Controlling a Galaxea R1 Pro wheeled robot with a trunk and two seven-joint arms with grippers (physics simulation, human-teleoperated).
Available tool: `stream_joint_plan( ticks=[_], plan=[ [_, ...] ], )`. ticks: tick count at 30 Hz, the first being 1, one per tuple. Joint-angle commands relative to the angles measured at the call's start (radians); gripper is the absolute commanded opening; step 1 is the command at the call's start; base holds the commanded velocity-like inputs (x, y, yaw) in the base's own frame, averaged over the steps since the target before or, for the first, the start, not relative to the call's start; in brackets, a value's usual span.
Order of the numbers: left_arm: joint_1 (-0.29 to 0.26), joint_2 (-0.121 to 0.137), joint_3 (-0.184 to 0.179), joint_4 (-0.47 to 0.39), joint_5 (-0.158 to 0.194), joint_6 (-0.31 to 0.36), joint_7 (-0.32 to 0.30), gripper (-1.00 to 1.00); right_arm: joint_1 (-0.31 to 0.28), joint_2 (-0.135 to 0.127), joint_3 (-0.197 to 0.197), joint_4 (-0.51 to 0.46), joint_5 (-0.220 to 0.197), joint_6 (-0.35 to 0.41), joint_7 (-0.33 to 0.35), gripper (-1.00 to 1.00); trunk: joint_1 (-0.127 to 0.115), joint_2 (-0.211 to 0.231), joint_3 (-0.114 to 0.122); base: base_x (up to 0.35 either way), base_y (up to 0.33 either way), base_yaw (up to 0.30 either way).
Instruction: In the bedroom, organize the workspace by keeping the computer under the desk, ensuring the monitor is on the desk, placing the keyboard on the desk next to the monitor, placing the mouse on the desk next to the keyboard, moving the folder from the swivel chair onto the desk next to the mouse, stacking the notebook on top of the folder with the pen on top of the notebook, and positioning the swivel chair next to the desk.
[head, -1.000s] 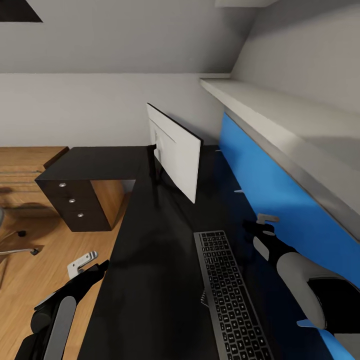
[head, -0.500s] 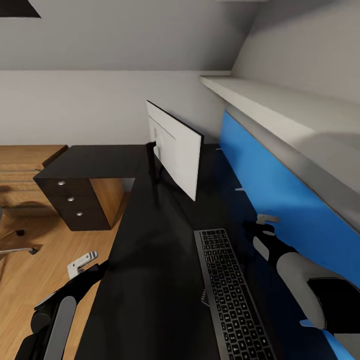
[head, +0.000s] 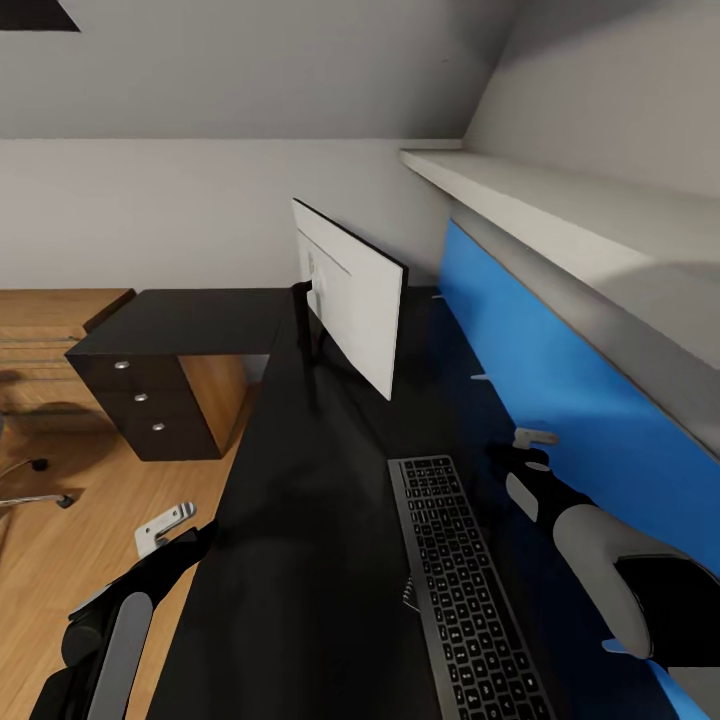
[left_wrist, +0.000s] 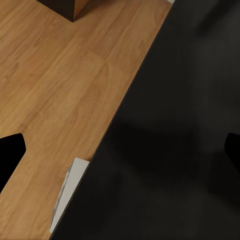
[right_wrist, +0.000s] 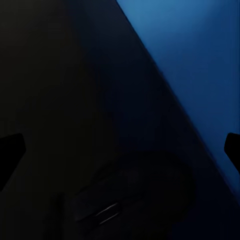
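Glossy black, the desk (head: 300, 520) carries your keyboard (head: 460, 590) and, farther back, the monitor (head: 350, 295). Its drawer unit (head: 150, 405) has all three drawers shut. Your right gripper (head: 510, 455) hovers just beside the keyboard's far corner, fingers spread, with the mouse (right_wrist: 130, 192) on the desktop between them. Your left gripper (head: 205, 530) hangs open at the desk's edge.

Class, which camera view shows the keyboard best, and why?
The head view: the keyboard lies lengthwise on the desk in front of the monitor, its rows of keys plainly readable. The left wrist view takes in desk top and floor; the right wrist view is too dark to tell.
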Motion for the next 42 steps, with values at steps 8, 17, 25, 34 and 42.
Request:
stream_joint_plan(
  ticks=[8,17,25,34,42],
  plan=[
    [0.0,-0.001,0.0,-0.001,0.011,0.004,0.007,1.0,-0.001,-0.003,0.003,0.003,-0.011,0.0,-0.004,1.0,0.0,-0.001,-0.001,0.0,0.0,0.0],
    [0.0,-0.004,-0.005,-0.003,0.012,0.004,0.003,1.0,-0.001,-0.006,-0.004,0.005,-0.011,0.001,-0.005,1.0,0.0,-0.001,-0.001,0.0,0.0,0.0],
    [-0.019,-0.01,-0.019,-0.003,0.013,0.011,0.009,1.0,-0.001,-0.005,-0.011,0.005,-0.011,0.001,-0.005,1.0,0.0,-0.001,-0.001,0.0,0.0,0.0],
    [-0.26,-0.089,-0.157,0.014,0.027,0.146,0.249,1.0,-0.001,-0.005,-0.012,0.005,-0.011,0.001,-0.005,1.0,0.0,-0.001,-0.001,0.0,0.0,0.0],
    [-0.477,-0.108,-0.174,0.193,0.046,0.213,0.314,1.0,-0.001,-0.004,-0.011,0.005,-0.011,0.001,-0.005,1.0,0.0,-0.001,-0.001,0.0,0.0,0.0]
  ],
)
